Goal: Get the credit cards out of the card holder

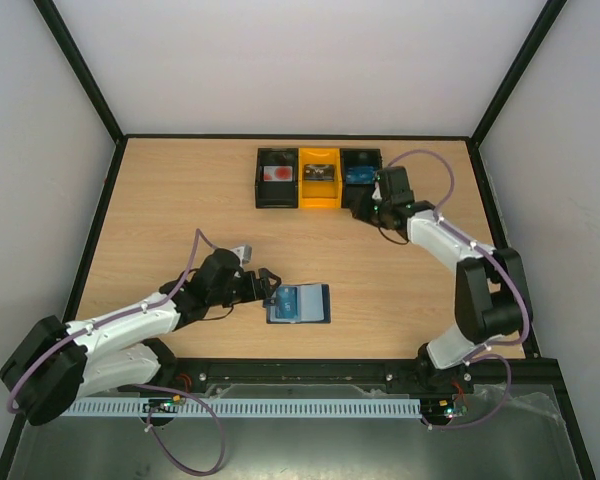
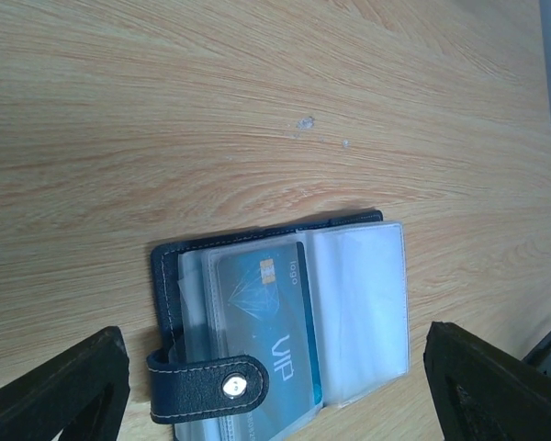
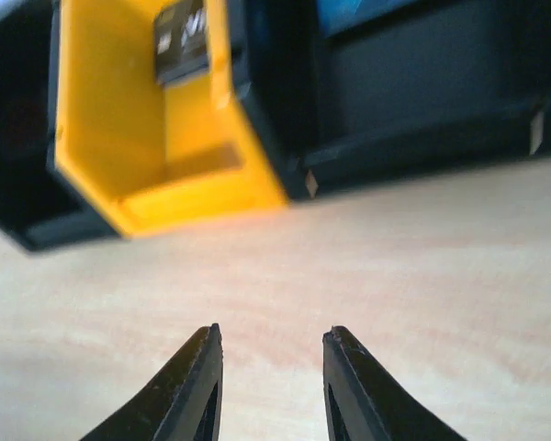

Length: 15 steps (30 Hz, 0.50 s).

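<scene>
The card holder (image 1: 317,305) lies open on the worktop (image 1: 180,200) towards the near edge, with a blue credit card (image 2: 266,322) sleeved in its left half. The left arm lies low, reaching right from its near-left base; its hand (image 1: 269,287) sits at the holder's left edge, fingers spread wide, gripping nothing. The right arm reaches far and left from a raised elbow; its hand (image 3: 274,333) is low over bare worktop just near of the yellow box (image 3: 147,138) and the adjoining black box (image 3: 413,92), fingers slightly parted, empty
</scene>
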Each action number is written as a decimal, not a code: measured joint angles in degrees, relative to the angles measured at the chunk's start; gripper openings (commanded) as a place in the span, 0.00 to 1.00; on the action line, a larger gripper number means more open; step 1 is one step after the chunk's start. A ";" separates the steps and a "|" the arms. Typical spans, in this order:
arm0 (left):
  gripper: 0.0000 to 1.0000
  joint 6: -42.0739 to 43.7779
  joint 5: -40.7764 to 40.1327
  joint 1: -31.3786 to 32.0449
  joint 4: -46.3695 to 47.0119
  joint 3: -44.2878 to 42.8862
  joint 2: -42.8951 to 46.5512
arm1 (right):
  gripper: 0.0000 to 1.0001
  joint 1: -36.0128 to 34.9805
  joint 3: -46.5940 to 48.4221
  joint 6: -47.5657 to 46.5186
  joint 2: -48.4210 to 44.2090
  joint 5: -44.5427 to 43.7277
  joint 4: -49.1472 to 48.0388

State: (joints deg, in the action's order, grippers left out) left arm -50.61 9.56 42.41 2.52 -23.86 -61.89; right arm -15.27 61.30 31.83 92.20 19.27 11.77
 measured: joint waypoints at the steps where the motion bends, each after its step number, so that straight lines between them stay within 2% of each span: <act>1: 0.87 0.04 0.22 0.00 -0.11 0.00 -0.02 | 0.31 -1.01 -2.08 0.42 -1.55 0.31 -0.42; 11: 0.80 -0.66 3.19 1.79 2.86 0.02 -1.36 | 0.30 -13.38 -18.80 6.93 -17.44 1.79 -6.29; 15: 0.73 -1.53 5.05 2.73 6.16 0.02 -3.45 | 0.28 -20.09 -24.50 11.34 -22.40 1.70 -9.31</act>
State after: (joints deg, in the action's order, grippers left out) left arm -52.14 14.61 45.15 8.69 -23.83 -65.34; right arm -35.35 36.80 43.18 69.80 20.97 2.46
